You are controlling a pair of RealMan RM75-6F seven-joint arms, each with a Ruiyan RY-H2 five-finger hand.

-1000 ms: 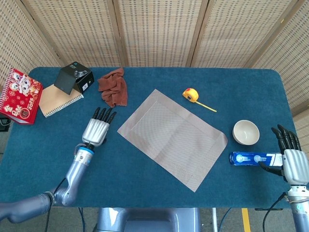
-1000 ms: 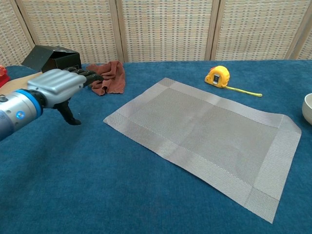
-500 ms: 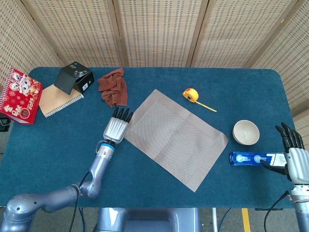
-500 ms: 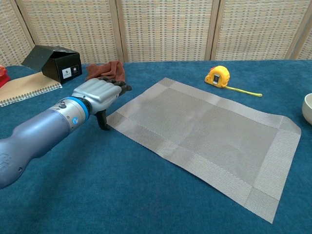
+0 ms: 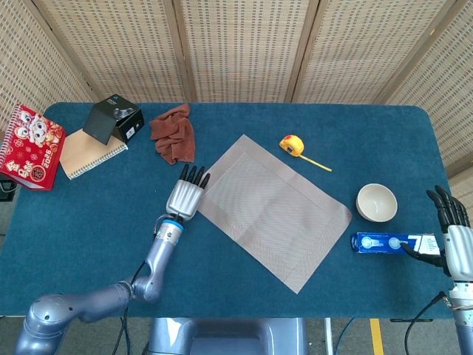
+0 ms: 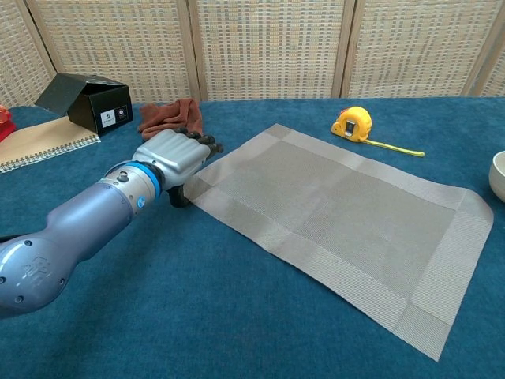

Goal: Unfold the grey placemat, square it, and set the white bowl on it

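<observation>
The grey placemat (image 5: 275, 211) lies unfolded and flat, set diagonally across the middle of the table, and also shows in the chest view (image 6: 339, 217). My left hand (image 5: 186, 197) lies flat, its outstretched fingers touching the mat's left corner; in the chest view the left hand (image 6: 175, 155) has its thumb down beside that corner. The white bowl (image 5: 377, 202) stands upright on the cloth-covered table to the right of the mat, apart from it. My right hand (image 5: 452, 235) hovers at the table's right edge with fingers spread, holding nothing.
A blue box (image 5: 388, 242) lies just in front of the bowl, next to my right hand. A yellow tape measure (image 5: 292, 144) sits behind the mat. A rust cloth (image 5: 174, 133), black box (image 5: 112, 118), notebook (image 5: 89, 155) and red book (image 5: 29, 146) fill the far left.
My left hand has travelled right to the mat's left corner, and the mat has shifted slightly to the right. My right hand has barely moved.
</observation>
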